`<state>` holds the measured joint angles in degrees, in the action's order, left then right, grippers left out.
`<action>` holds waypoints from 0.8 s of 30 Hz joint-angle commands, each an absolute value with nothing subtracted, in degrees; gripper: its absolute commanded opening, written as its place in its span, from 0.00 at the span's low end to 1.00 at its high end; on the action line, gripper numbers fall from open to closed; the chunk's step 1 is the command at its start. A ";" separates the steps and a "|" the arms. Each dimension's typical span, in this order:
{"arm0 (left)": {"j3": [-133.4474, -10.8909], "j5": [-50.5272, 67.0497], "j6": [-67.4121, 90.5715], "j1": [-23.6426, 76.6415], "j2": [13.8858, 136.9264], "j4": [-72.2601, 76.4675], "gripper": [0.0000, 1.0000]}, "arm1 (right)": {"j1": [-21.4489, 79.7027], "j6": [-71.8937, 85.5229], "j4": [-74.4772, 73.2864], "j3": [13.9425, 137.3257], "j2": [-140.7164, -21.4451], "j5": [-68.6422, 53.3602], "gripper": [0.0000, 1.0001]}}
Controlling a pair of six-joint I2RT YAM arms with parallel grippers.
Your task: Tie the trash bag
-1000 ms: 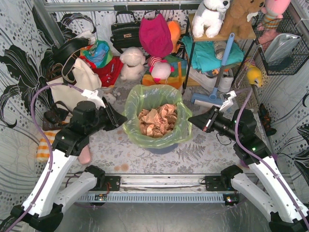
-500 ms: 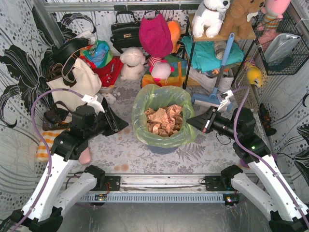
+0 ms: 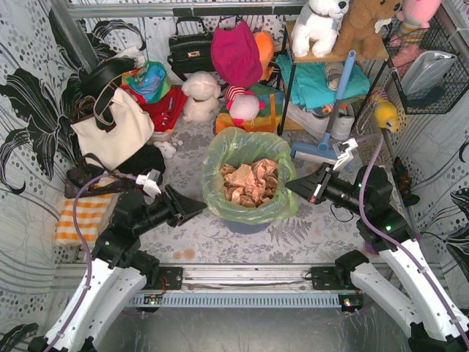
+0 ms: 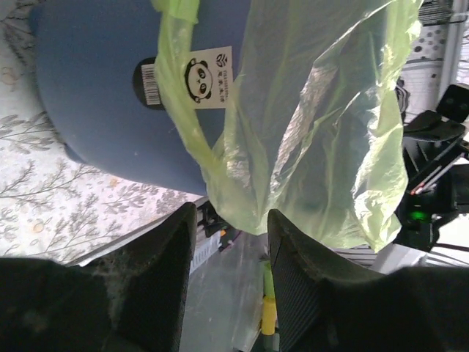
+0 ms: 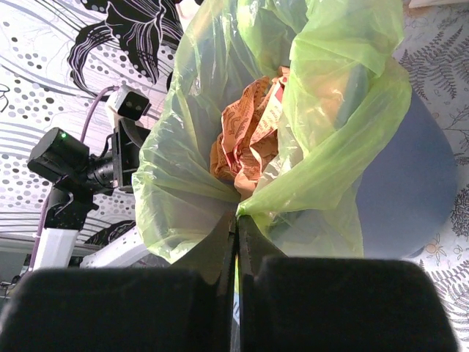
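Note:
The light-green trash bag [image 3: 249, 180] lines a round blue-grey bin [image 3: 245, 224] in the middle of the floor, with crumpled tan paper [image 3: 249, 183] inside. My right gripper [image 3: 293, 183] is shut on the bag's right rim; in the right wrist view the jaws pinch a fold of green plastic [image 5: 238, 214]. My left gripper [image 3: 196, 209] is open and empty, low beside the bin's left side. In the left wrist view its fingers [image 4: 165, 257] frame the hanging bag [image 4: 322, 132] and the bin wall [image 4: 102, 88] without touching them.
A cream handbag [image 3: 117, 125], soft toys [image 3: 201, 95] and a black bag [image 3: 189, 48] crowd the back. A shelf rack [image 3: 330, 81] and a blue brush [image 3: 326, 139] stand back right. A striped cloth [image 3: 84, 216] lies at left.
My left gripper has let go of the bag's left rim and dropped back, low and toward me. The bag and bin shifted slightly right. My right gripper holds the rim as before.

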<state>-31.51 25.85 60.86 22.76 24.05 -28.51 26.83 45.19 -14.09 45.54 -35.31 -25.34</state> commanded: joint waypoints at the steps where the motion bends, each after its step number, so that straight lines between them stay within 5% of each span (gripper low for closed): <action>1: -28.68 28.96 66.61 22.80 23.48 -15.57 0.53 | 26.85 45.43 -11.30 46.55 -35.55 -26.10 0.00; 12: -23.94 29.31 66.14 22.86 27.01 -7.87 0.49 | 26.84 46.44 -9.30 46.05 -36.30 -25.93 0.00; 18: -24.73 29.12 65.47 22.93 26.97 -8.84 0.01 | 26.82 46.76 -9.13 45.71 -36.29 -26.01 0.00; 24: -32.00 30.67 59.47 22.94 27.27 -20.53 0.00 | 26.87 46.63 -11.03 46.31 -35.82 -25.97 0.00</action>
